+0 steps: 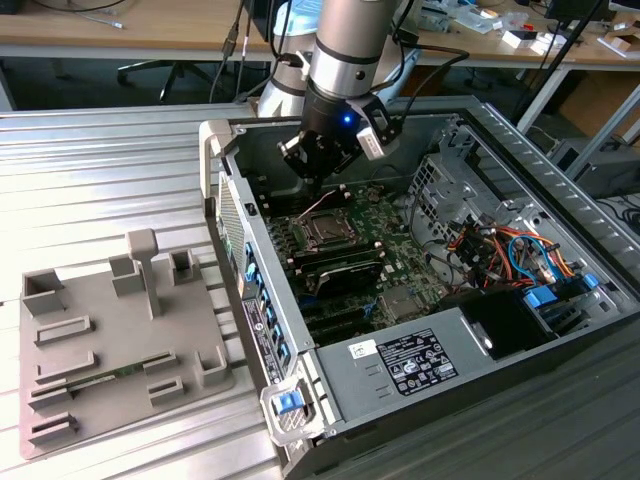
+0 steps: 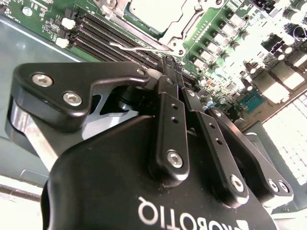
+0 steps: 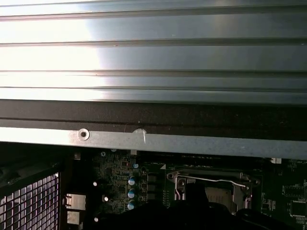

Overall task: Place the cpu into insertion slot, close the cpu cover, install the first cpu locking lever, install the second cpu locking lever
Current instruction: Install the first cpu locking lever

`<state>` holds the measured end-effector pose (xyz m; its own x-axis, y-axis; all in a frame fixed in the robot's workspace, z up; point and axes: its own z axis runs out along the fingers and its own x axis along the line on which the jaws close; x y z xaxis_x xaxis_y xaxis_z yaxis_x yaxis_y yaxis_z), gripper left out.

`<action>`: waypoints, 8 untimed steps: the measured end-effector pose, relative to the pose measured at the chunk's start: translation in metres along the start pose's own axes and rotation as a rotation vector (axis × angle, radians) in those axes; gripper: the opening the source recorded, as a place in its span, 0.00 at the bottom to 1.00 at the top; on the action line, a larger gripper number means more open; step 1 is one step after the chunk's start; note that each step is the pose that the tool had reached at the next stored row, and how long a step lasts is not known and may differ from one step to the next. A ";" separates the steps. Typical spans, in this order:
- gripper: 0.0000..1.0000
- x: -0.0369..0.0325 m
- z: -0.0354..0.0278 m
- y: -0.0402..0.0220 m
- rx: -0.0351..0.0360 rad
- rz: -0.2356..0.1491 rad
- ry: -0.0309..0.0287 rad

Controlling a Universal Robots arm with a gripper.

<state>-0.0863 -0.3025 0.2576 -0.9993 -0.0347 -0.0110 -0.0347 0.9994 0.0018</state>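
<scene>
Exterior view: an open computer case (image 1: 560, 150) lies on its side with the motherboard (image 1: 390, 215) facing up. A grey fixture tray (image 1: 100, 350) sits at nine o'clock from it. The arm's gripper (image 1: 318, 172) hangs just at twelve o'clock from the insertion slot (image 1: 325, 232). In the second wrist view its fingers (image 2: 165, 120) are pressed together, tips just beside a thin wire locking lever (image 2: 136, 47) whose long axis runs along the slot's edge. The cpu (image 2: 154, 10) lies flat, silvery face up, inside the slot, and the cpu cover (image 2: 180, 21) frames it.

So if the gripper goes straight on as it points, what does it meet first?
Most likely the wire locking lever beside the cpu cover, ahead of the gripper; depth is unclear, so perhaps the cover's edge.
</scene>
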 end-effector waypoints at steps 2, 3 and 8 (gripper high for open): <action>0.11 0.0001 0.0004 0.0000 -0.0003 0.000 0.0000; 0.11 0.0002 0.0008 0.0000 -0.0005 0.000 -0.0001; 0.11 0.0004 0.0025 0.0000 -0.0007 0.000 0.0000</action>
<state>-0.0867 -0.3025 0.2550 -0.9993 -0.0347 -0.0110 -0.0348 0.9994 0.0025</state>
